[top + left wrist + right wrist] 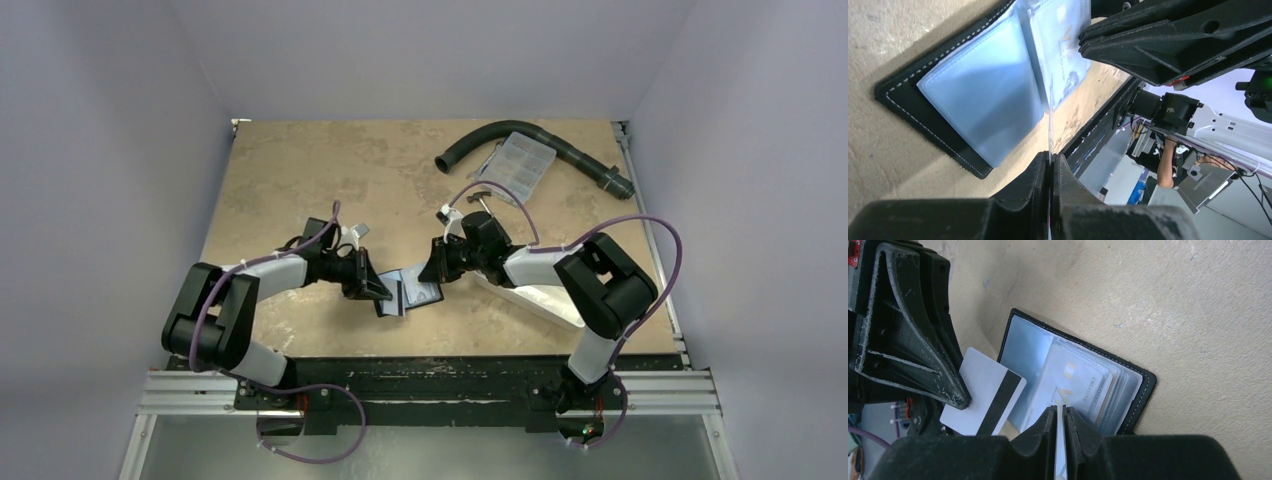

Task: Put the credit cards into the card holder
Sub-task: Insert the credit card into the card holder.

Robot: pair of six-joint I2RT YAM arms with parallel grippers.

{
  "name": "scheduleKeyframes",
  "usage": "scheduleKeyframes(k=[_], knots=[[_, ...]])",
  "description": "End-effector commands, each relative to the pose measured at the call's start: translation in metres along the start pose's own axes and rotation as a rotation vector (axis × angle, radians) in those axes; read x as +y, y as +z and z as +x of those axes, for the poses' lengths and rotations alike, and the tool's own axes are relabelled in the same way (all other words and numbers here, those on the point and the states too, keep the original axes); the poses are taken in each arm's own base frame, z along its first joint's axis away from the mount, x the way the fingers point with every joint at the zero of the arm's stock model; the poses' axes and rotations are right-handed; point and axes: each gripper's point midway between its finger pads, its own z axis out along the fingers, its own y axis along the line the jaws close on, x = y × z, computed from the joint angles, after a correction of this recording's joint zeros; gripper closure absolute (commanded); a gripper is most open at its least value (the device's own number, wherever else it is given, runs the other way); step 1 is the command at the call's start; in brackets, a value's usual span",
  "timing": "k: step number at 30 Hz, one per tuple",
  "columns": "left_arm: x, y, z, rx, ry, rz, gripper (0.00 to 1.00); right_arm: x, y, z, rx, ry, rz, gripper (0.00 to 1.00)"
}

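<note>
The card holder [412,293] lies open on the table between my two grippers: a black case with white stitching [1143,385] and pale blue-grey clear sleeves [983,95]. One sleeve holds a pale card with gold print [1073,385]. My left gripper [1050,157] is shut on a white credit card with a black stripe [983,400], seen edge-on in the left wrist view and held just beside the holder's near edge. My right gripper [1059,410] is shut on the edge of one clear sleeve of the holder.
A white tray [535,298] lies under the right arm. A clear compartment box [520,165] and a curved black hose [560,150] sit at the back right. The table's front edge runs just in front of the holder [1108,115].
</note>
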Motion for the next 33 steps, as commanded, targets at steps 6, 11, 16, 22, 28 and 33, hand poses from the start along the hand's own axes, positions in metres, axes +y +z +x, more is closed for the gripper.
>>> scheduleKeyframes(k=[6, 11, 16, 22, 28, 33], knots=[[0.001, 0.009, -0.002, 0.011, 0.016, 0.036, 1.00, -0.021, 0.004, 0.024, 0.070, 0.016, 0.064, 0.82], [0.005, 0.013, -0.003, 0.018, 0.009, 0.033, 1.00, -0.021, 0.004, 0.025, 0.072, 0.019, 0.061, 0.83], [0.006, 0.016, 0.000, 0.028, 0.005, 0.050, 1.00, -0.021, 0.005, 0.025, 0.072, 0.019, 0.061, 0.83], [0.002, 0.013, -0.001, 0.013, 0.019, 0.051, 1.00, -0.021, 0.005, 0.026, 0.077, 0.019, 0.061, 0.83], [-0.015, 0.001, -0.008, -0.042, 0.058, 0.054, 1.00, -0.023, 0.006, 0.028, 0.080, 0.020, 0.061, 0.83], [-0.016, 0.003, -0.006, -0.025, 0.048, 0.063, 1.00, -0.023, 0.007, 0.028, 0.084, 0.022, 0.058, 0.83]])
